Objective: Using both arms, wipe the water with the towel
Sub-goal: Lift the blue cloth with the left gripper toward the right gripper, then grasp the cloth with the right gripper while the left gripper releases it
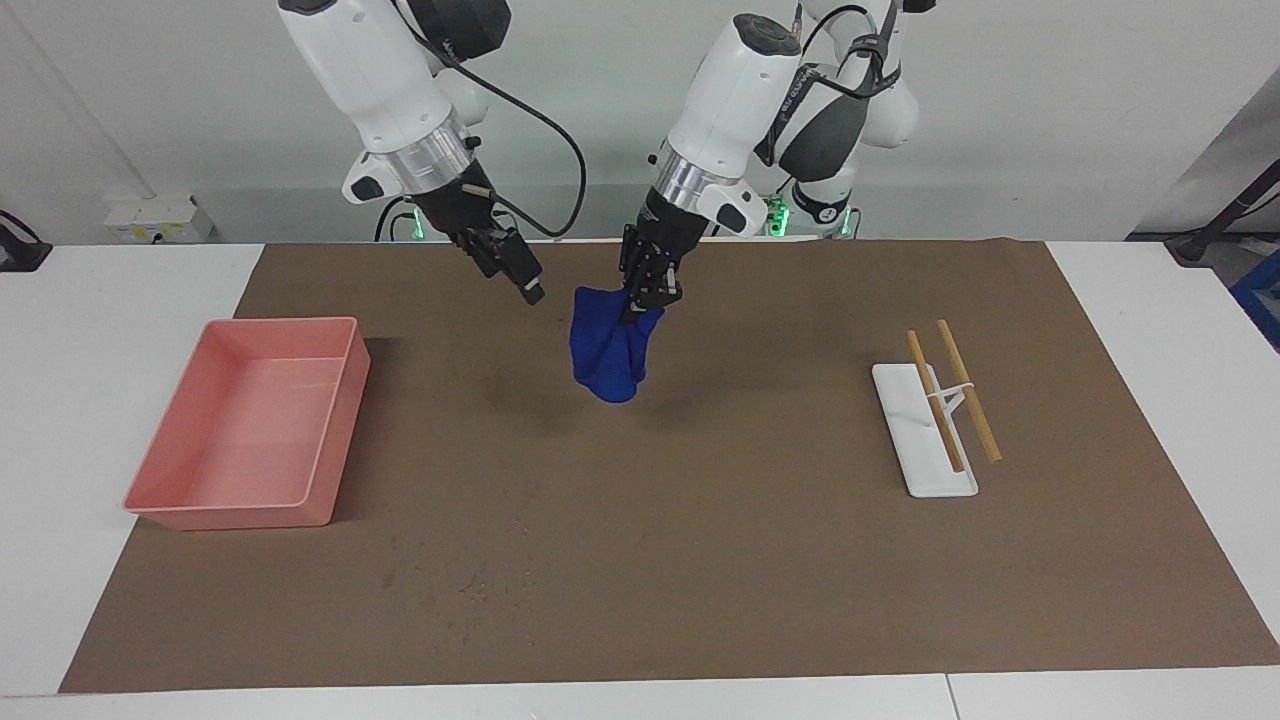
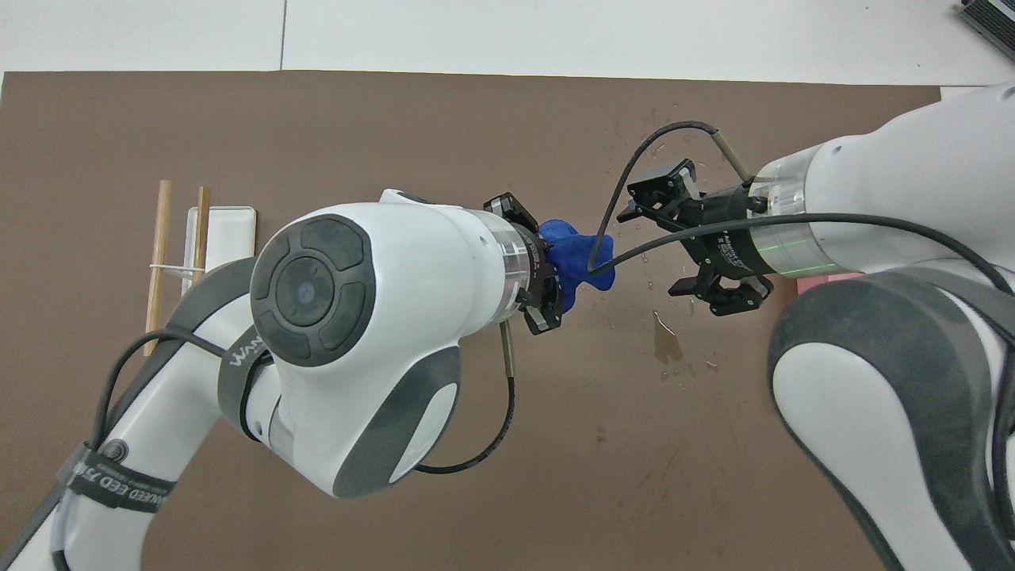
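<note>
The blue towel (image 1: 607, 352) hangs bunched from my left gripper (image 1: 648, 298), which is shut on its upper end over the middle of the brown mat, on the side nearer the robots. The towel also shows in the overhead view (image 2: 585, 258), just past the left gripper (image 2: 555, 274). Its lower end hangs clear of the mat. My right gripper (image 1: 522, 275) hovers beside the towel, toward the pink tray, not touching it. It holds nothing (image 2: 674, 238). A small water puddle (image 2: 666, 342) and scattered drops lie on the mat near the right gripper.
A pink tray (image 1: 335, 420) sits at the right arm's end of the mat. A white holder (image 1: 915, 455) with two wooden chopsticks (image 1: 968, 392) lies toward the left arm's end. The brown mat (image 1: 700, 560) covers most of the white table.
</note>
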You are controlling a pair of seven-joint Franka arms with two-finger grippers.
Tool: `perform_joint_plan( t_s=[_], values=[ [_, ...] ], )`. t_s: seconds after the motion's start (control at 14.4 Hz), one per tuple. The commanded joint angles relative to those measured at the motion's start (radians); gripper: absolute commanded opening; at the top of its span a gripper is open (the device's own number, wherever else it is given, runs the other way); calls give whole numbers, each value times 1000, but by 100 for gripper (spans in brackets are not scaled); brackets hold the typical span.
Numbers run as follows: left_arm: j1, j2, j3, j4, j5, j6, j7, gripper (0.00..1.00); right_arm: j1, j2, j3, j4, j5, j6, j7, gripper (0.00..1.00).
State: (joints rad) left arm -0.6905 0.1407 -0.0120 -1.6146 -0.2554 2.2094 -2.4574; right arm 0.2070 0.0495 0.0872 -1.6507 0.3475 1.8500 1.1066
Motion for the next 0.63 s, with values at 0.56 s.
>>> perform_joint_plan(
  t_s=[0.56],
  values=[
    [-14, -15, 0, 32, -2, 98, -187, 0, 12, -2, -1, -90, 157, 113, 88, 80]
  ],
)
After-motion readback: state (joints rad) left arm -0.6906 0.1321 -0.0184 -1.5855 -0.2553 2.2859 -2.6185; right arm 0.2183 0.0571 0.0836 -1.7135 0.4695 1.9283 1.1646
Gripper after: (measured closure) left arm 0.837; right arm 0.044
